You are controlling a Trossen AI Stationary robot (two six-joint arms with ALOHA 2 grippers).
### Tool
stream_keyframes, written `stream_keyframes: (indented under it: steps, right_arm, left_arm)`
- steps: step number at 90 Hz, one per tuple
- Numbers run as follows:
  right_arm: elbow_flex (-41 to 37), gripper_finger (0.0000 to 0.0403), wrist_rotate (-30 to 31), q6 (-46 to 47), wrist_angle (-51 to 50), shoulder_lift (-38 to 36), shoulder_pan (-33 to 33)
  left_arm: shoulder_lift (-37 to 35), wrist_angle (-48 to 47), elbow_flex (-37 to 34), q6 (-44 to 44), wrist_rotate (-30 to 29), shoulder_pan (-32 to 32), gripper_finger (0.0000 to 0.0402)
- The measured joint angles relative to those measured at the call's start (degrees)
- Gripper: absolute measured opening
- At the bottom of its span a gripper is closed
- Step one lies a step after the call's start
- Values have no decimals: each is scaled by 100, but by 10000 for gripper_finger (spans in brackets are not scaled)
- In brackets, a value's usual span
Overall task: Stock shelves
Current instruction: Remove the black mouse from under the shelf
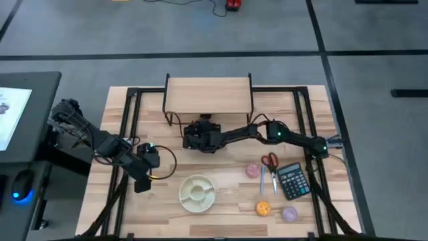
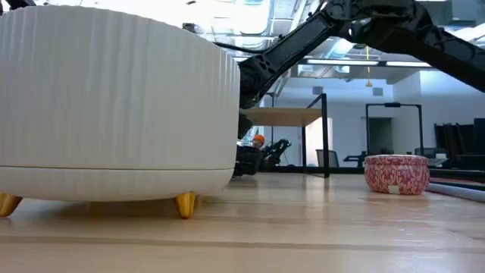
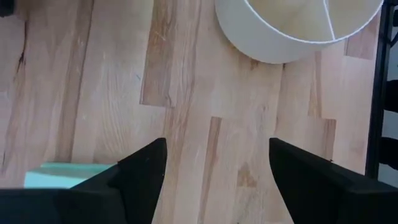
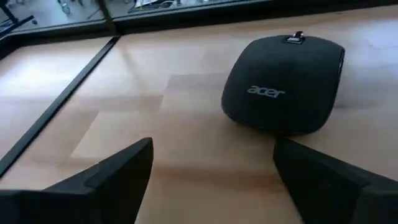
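Note:
The shelves [image 1: 208, 94] stand at the table's far middle, a light-wood top on thin black legs, also seen in the low view [image 2: 292, 116]. My right gripper [image 1: 199, 136] hovers just in front of them, open. In the right wrist view my right gripper [image 4: 212, 144] has a black Acer mouse [image 4: 283, 84] lying flat on the table just ahead of its fingertips, untouched. My left gripper [image 1: 148, 161] hangs open over bare table at the left, and in the left wrist view my left gripper [image 3: 217, 143] has nothing between its fingers.
A white divided dish [image 1: 197, 192] sits near the front middle, close to my left gripper. At the right lie a pink tin [image 1: 253, 171], red-handled scissors [image 1: 269, 167], a calculator [image 1: 292, 181], an orange item [image 1: 263, 209] and a purple one [image 1: 289, 214]. Black frame rails [image 1: 127, 127] cross the tabletop.

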Motion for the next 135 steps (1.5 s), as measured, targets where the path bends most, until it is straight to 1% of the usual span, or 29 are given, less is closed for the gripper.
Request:
stream_keyframes:
  steps: [25,61,77,91,105,116,135]
  right_arm:
    - [-7,325,-14,-73,-39,0,-251]
    - [-13,325,24,-82,-57,2,-381]
    - [-17,310,39,-61,-85,2,-405]
    - [-22,280,63,-38,-130,4,-416]
    - [-15,242,59,331,-389,-2,-426]
    - [-19,196,73,302,-453,0,-426]
    - [-28,100,136,299,-493,0,-407]
  left_arm:
    - [-1,3,-1,77,-44,0,257]
    - [-2,26,-1,342,-57,0,257]
    - [0,28,0,273,-55,0,257]
    - [0,55,0,250,-53,0,257]
    - [-2,52,0,245,-53,0,257]
    - [-1,52,-1,241,-51,0,257]
    - [-1,52,0,237,-49,0,257]
